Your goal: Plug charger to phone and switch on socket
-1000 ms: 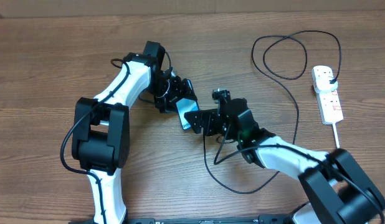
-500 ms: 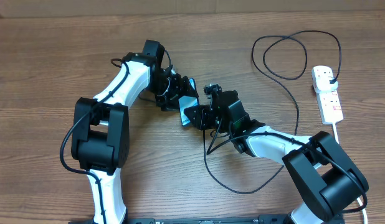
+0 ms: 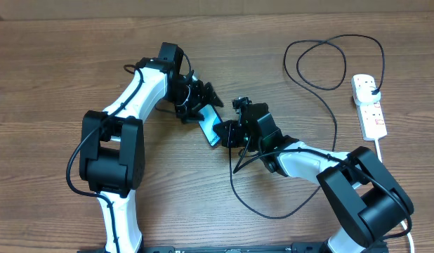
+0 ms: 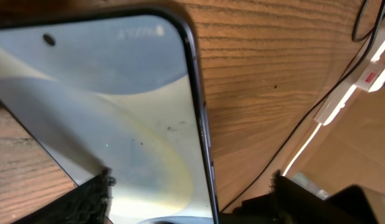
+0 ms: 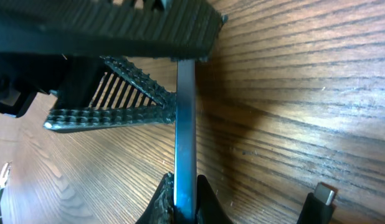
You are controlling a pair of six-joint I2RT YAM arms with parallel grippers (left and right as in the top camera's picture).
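The phone (image 3: 210, 127) is being held on edge at the middle of the table (image 3: 55, 63) by the right gripper (image 5: 185, 202), whose jaws are being pressed narrowly on its thin body. The left gripper (image 3: 203, 105) is being presented spread wide at the screen, gripping nothing as far as can be told. The connector tip (image 5: 321, 198) of the charger (image 3: 336, 126) is lying loose on the wood near the right fingers, while the plug end appears seated in the socket (image 3: 371, 112), well apart. By this judgement the phone is being readied for plugging. It is best being passed firmly to the left gripper, port end exposed, before the tip is being picked up and aligned squarely.
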